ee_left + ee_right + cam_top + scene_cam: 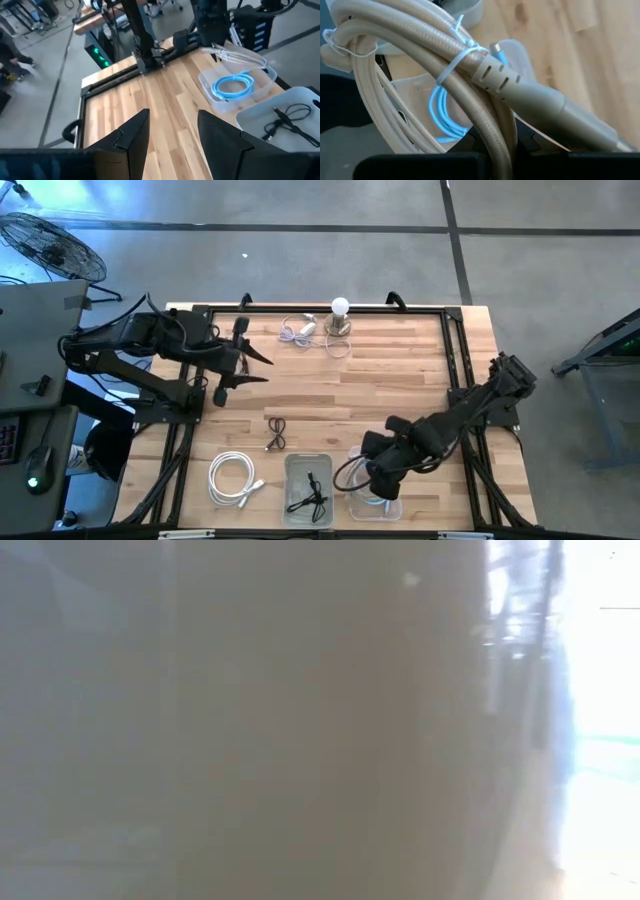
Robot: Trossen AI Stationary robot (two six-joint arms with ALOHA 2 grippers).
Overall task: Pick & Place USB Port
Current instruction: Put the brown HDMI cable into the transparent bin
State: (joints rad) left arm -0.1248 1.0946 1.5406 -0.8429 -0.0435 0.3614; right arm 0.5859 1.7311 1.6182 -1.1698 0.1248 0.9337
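Note:
My right gripper (378, 483) is shut on a coiled beige USB cable (420, 55) bound with white ties, its plug (540, 100) sticking out of the bundle. It hangs over a clear container (260, 85) holding a blue cable (232, 86) at the table's near edge. From the left wrist view the beige coil (239, 53) shows just above that container. My left gripper (172, 140) is open and held high over the table's left side, with nothing between its fingers. The low view is blocked by a blur. My right gripper pinches several strands of the beige coil (496, 142) between its two fingers. The fingers come steeply from above. The bundle is tilted, with its plug end off to one side. Whether the coil touches the container below, I cannot tell.
A grey tray (290, 470) with a black cable (310, 500) sits left of the clear container. A white coiled cable (233, 480) and a small black cable (277, 432) lie on the wood. A light bulb (340, 308) and a white cable (297, 330) stand at the far edge.

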